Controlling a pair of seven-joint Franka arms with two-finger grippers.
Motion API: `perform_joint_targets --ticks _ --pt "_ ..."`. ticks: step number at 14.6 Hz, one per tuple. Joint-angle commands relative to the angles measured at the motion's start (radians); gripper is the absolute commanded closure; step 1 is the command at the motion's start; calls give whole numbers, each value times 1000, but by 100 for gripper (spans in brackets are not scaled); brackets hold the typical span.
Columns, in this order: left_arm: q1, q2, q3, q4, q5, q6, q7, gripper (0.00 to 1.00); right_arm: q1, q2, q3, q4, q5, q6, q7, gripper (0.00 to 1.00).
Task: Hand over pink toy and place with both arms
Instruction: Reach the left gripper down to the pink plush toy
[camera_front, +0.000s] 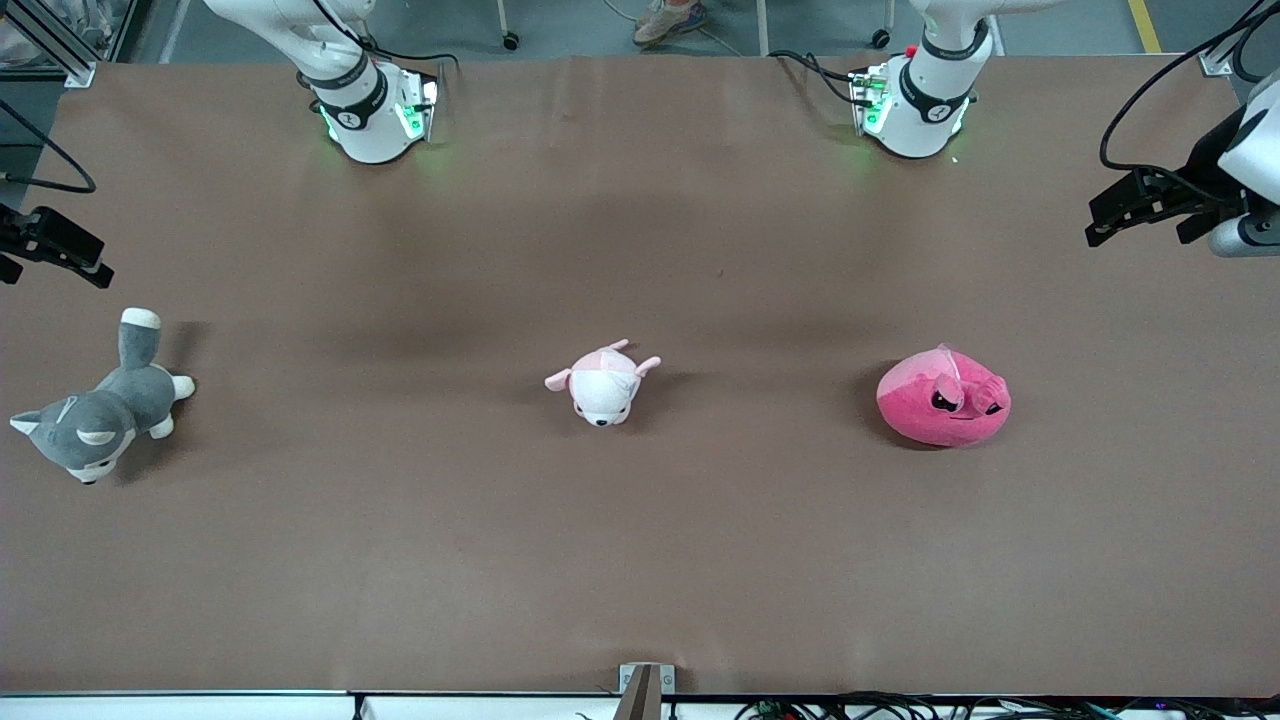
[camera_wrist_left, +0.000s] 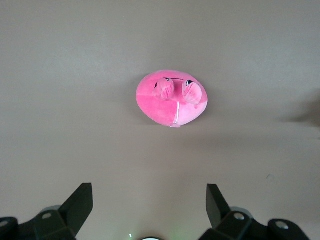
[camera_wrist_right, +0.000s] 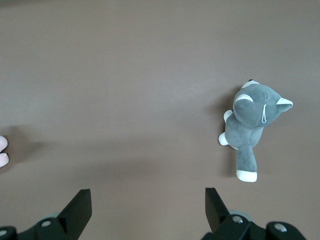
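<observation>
The pink toy (camera_front: 944, 397) is a round hot-pink plush with black angry eyes. It lies on the brown table toward the left arm's end. It also shows in the left wrist view (camera_wrist_left: 171, 98). My left gripper (camera_front: 1102, 226) hangs open and empty in the air over the table's edge at the left arm's end, apart from the toy; its jaws stand wide in the left wrist view (camera_wrist_left: 150, 197). My right gripper (camera_front: 88, 264) hangs open and empty over the table's edge at the right arm's end; its jaws stand wide in the right wrist view (camera_wrist_right: 148, 200).
A pale pink-and-white plush animal (camera_front: 603, 383) lies at mid-table. A grey-and-white plush dog (camera_front: 100, 410) lies near the right arm's end and shows in the right wrist view (camera_wrist_right: 252, 127). Both arm bases (camera_front: 372, 115) stand along the table's edge farthest from the camera.
</observation>
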Motion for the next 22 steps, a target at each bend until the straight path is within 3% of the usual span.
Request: perform_joint_targets --ticks 1,4,6,9,19,20,22 --pt "4 15 -3 25 4 -12 4 0 -16 -31 10 -35 6 19 -6 0" --pt "6 39 2 34 6 -9 9 0 -14 -31 12 -37 6 22 -6 0" --pt "6 108 2 95 15 -7 13 0 -16 -31 10 -37 6 19 -6 0" --pt "9 179 3 88 12 49 1 0 -16 -31 10 -37 6 21 -6 0" --pt "24 260 -1 -211 3 524 -116 1 -14 -29 10 -37 -5 32 -6 0" --pt "24 269 -1 -248 1 575 -116 3 -16 -28 10 -35 -5 33 -6 0" --pt "24 272 -3 -305 0 653 -116 17 -14 -29 10 -37 -8 35 -7 0"
